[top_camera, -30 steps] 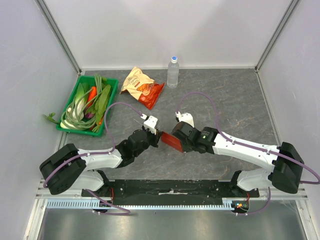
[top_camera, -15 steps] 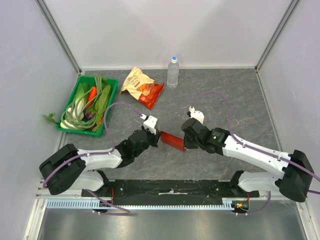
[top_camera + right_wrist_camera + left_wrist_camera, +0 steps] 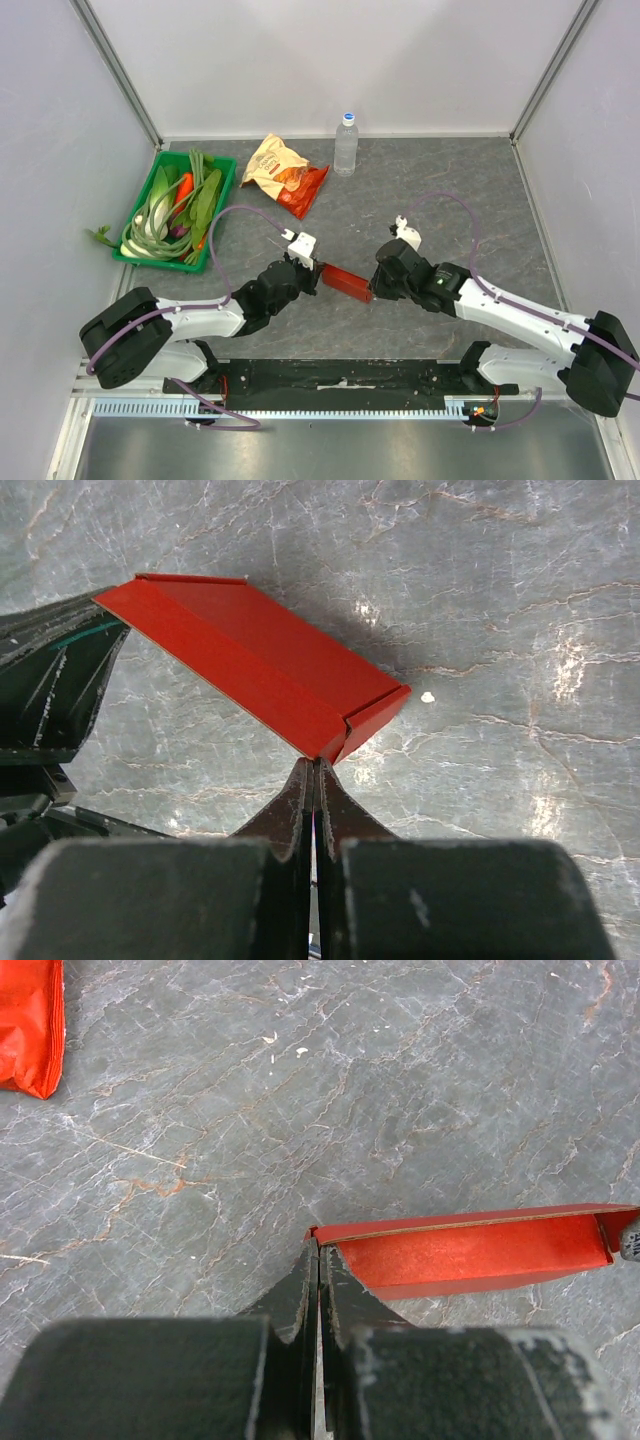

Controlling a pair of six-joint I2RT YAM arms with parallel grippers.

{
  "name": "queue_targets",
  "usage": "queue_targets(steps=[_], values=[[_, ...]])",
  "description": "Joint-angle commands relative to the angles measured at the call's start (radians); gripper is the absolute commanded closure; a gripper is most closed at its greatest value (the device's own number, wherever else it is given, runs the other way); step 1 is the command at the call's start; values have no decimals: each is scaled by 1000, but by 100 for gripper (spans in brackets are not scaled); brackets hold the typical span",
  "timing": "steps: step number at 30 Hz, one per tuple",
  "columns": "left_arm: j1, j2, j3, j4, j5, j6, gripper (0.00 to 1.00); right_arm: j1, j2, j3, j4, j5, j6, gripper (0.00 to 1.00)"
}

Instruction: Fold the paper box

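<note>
The paper box is a bright red, partly folded strip of cardboard held just above the table between the two arms. My left gripper is shut on its left end. In the left wrist view the box runs off to the right from the closed tips of my left gripper. My right gripper is shut with nothing between its fingers. Seen from the right wrist, the right gripper has its tips right at the near corner of the box. The left gripper's dark fingers show at the box's far end.
A green tray of vegetables stands at the back left. An orange-and-red snack bag lies behind the arms, its red edge showing in the left wrist view. A water bottle stands at the back wall.
The right gripper has drawn back to the right, off the top of the box to its right end, uncovering more of the red strip. The left gripper and the box have stayed put.
</note>
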Motion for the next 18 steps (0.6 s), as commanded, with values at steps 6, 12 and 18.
queue_targets(steps=[6, 12, 18], values=[[-38, 46, -25, -136, 47, -33, 98, -27, -36, -31, 237, -70, 107, 100], [-39, 42, -27, -136, 36, -41, 98, -17, -9, 57, 96, -75, -141, 100], [-41, 49, -27, -138, 27, -50, 98, 23, -82, 83, -98, 40, -267, 64]])
